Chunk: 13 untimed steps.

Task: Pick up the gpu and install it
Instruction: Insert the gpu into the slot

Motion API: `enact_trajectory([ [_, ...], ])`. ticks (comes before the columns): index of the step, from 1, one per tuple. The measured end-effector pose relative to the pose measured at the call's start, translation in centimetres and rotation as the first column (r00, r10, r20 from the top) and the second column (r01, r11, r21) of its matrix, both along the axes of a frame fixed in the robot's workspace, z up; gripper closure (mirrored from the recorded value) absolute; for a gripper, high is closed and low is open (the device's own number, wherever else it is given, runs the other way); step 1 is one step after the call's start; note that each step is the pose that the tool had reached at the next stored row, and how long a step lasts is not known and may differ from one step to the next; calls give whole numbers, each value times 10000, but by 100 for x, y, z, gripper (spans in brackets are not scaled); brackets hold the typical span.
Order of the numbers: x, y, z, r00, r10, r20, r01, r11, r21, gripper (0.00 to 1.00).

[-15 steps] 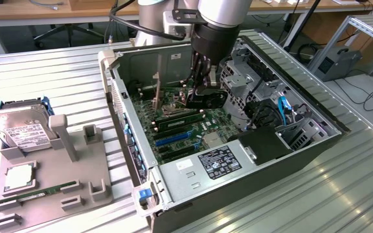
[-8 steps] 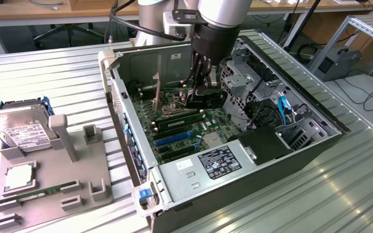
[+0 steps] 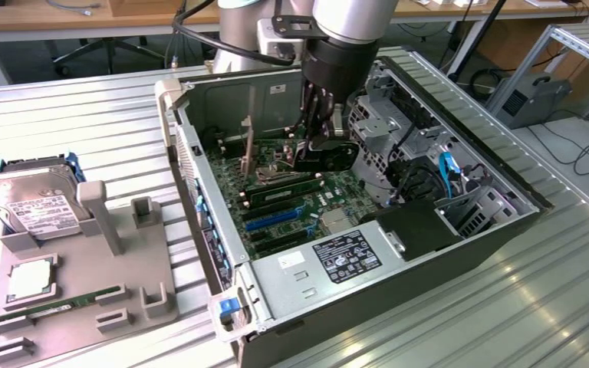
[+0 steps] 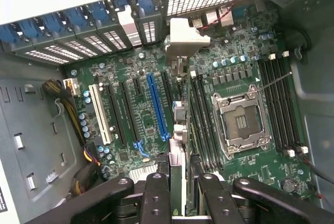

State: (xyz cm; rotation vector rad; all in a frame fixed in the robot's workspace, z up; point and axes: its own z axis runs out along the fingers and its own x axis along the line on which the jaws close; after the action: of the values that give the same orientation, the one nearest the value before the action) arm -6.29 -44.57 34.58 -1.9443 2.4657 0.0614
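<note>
My gripper (image 3: 320,149) is lowered inside the open computer case (image 3: 202,222), above the green motherboard (image 3: 294,195). In the wrist view the gripper (image 4: 181,187) is shut on the gpu (image 4: 178,130), which shows edge-on as a thin dark strip running away from the black fingers (image 4: 156,192). The card's pale metal end bracket (image 4: 185,36) reaches toward the case's rear slot covers. The card hangs just beside the long blue expansion slot (image 4: 157,106), between it and the memory slots. Whether its edge touches a slot I cannot tell.
The empty CPU socket (image 4: 240,122) and black memory slots (image 4: 279,104) lie beside the card. The power supply (image 3: 346,257) fills the case's near end. A grey fixture (image 3: 80,261) at the exterior view's left holds a hard drive (image 3: 28,203), a processor (image 3: 31,280) and a green RAM stick (image 3: 59,305).
</note>
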Motion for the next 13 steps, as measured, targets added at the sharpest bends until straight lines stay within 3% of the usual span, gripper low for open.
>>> enact_trajectory([
  [13, 0, 0, -3, 9997, 259, 0, -259, 9997, 0, 74],
])
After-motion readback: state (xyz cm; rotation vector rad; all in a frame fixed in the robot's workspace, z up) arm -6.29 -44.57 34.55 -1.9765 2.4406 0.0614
